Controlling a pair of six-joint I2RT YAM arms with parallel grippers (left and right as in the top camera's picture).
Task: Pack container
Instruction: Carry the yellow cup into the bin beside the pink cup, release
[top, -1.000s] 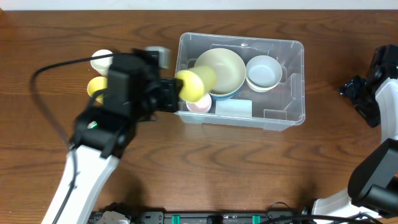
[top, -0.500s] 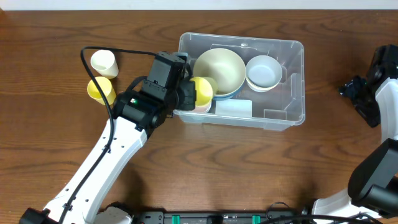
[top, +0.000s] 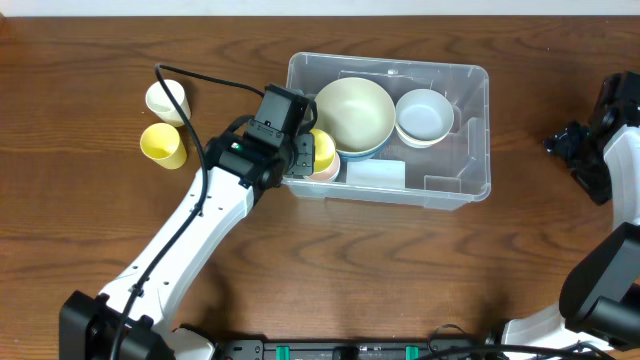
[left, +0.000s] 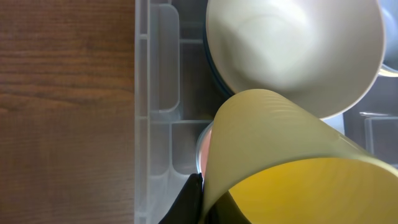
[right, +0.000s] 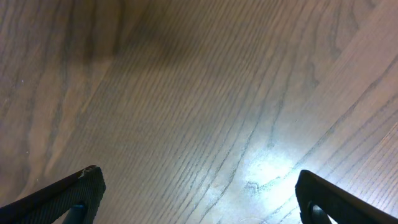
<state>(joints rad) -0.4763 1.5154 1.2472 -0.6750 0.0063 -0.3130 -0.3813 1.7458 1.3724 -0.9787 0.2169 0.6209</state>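
Note:
The clear plastic container (top: 470, 185) stands at the table's middle and holds a cream bowl (top: 355, 112), a white bowl (top: 424, 115), a pink cup (top: 328, 170) and a clear box (top: 375, 173). My left gripper (top: 305, 152) is shut on a yellow cup (top: 322, 148) and holds it inside the container's left end, over the pink cup. In the left wrist view the yellow cup (left: 292, 162) fills the lower right, with the cream bowl (left: 292, 50) behind and the container wall (left: 144, 112) at left. My right gripper (right: 199, 199) is open and empty over bare wood at the far right.
A cream cup (top: 166, 100) and a second yellow cup (top: 162, 146) stand on the wooden table left of the container. The right arm (top: 600, 150) rests at the table's right edge.
My left gripper has carried the yellow cup down into the container's left end, over the pink cup. The right arm has not moved.

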